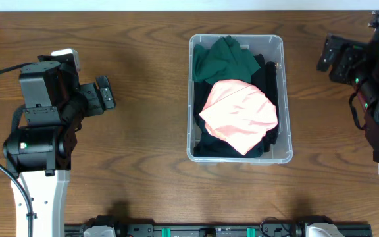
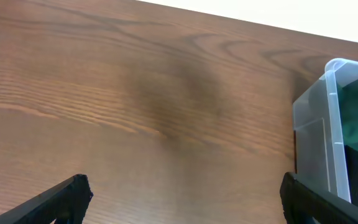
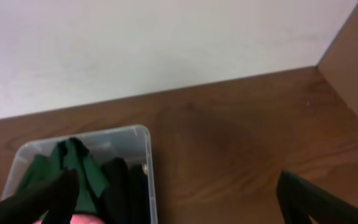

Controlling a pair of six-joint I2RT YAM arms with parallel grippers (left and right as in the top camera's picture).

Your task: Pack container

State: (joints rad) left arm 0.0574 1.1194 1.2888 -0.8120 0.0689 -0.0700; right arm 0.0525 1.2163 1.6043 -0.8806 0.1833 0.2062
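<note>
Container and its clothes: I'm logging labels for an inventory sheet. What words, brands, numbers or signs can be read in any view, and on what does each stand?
No readable text in any view.
The container: no label, print or number shows on its walls or rim.
The pink garment, green garment and dark garments: no logo or tag shows.

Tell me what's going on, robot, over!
Left gripper open, empty. Right gripper open, empty. Clear rectangular plastic bin packed: pink cloth atop dark green garment and black garments. Nothing blocking, over.
</note>
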